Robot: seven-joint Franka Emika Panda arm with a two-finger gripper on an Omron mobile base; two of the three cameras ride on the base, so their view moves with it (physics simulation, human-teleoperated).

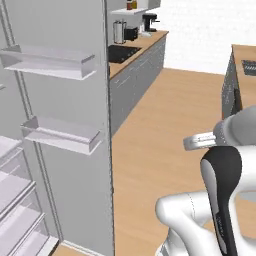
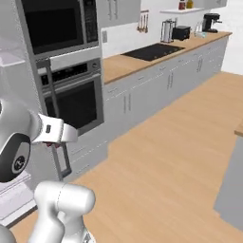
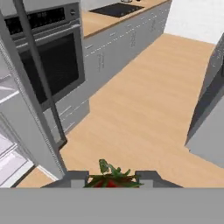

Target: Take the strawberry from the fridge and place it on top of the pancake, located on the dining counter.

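**Strawberry in the claw, fridge door open, carry ahead**

While the fridge stands with its door swung out, the claw is narrowed on the strawberry, which sits pinched between the two dark finger tips at the bottom of the hand view, its red flesh low and its green leafy cap sticking up above them. So the fruit is out of the fridge and in the air over the wood floor, not on any shelf.

The step in hand looks like the carry to the dining bench. To do it well, I would judge that the grip should be firm yet gentle, since so small and soft a fruit could slip or bruise; the hand should swing clear of the open door's edge and its long dark bar handle before the base turns. The pancake is not to be seen here, so the approach must wait until it comes into sight.

The fridge door is smooth pale grey inside, with clear, glassy door bins of boxy form. Beside it stand black, glossy wall ovens with flat glass fronts. The wall bench has a light wood top over plain grey cabinet fronts, with a flat black cooktop let into it.
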